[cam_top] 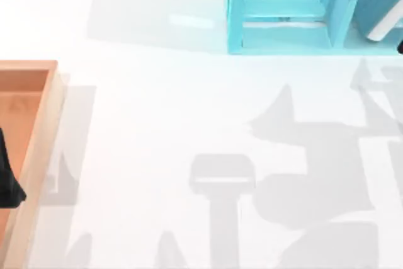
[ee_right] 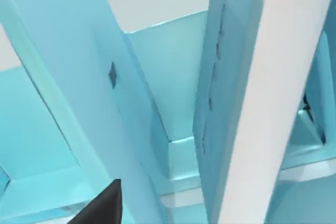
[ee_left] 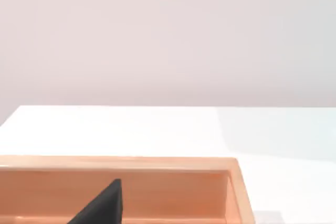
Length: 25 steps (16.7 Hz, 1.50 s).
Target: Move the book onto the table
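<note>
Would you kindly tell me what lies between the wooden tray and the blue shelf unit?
Nothing: in the top view, bare white table separates the tray from the shelf unit.

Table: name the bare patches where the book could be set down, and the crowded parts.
The table is bare across its whole middle, between the wooden tray at left and the shelf unit at back right. The back-left stretch beside the shelf is free too. It is crowded at the shelf, where the book stands.

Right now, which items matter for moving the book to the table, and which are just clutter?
Job:
- book, upright in the shelf unit
- table, the place to set it
- right gripper, close to the shelf

Lying about:
- wooden tray at the table's left
- left gripper, over the tray
</note>
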Tool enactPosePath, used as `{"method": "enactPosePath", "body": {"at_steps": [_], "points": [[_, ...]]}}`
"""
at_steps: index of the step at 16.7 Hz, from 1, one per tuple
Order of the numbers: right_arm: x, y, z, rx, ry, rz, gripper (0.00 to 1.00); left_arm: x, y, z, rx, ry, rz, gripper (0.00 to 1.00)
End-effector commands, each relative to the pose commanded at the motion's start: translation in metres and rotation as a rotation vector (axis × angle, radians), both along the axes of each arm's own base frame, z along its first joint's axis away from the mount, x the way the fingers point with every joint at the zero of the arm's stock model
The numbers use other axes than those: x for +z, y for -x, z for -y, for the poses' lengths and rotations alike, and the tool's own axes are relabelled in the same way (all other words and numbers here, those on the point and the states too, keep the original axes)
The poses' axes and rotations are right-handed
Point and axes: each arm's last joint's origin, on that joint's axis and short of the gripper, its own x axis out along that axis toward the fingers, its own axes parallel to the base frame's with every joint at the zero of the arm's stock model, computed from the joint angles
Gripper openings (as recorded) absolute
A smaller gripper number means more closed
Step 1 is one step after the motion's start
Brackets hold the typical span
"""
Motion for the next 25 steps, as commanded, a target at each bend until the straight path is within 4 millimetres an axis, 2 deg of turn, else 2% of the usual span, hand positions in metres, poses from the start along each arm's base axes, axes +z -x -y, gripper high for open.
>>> {"method": "enactPosePath", "body": {"at_steps": [3, 7, 13, 15, 22, 25], "points": [[-0.032, -0.025, 0.005, 0.001, -0.046, 0.002, 1.00, 0.000, 0.000, 0.000, 0.000, 0.000, 0.000, 1.00], [-0.056, -0.041, 0.008, 0.002, -0.081, 0.017, 1.00, 0.000, 0.000, 0.000, 0.000, 0.000, 0.000, 1.00], [-0.058, -0.041, 0.007, 0.006, -0.082, 0.013, 1.00, 0.000, 0.000, 0.000, 0.000, 0.000, 0.000, 1.00], [-0.059, -0.049, 0.007, 0.002, -0.083, 0.013, 1.00, 0.000, 0.000, 0.000, 0.000, 0.000, 0.000, 1.00], [-0.066, -0.120, 0.005, 0.002, -0.084, 0.021, 1.00, 0.000, 0.000, 0.000, 0.000, 0.000, 0.000, 1.00], [-0.068, -0.138, 0.003, 0.002, -0.083, 0.019, 1.00, 0.000, 0.000, 0.000, 0.000, 0.000, 0.000, 1.00]]}}
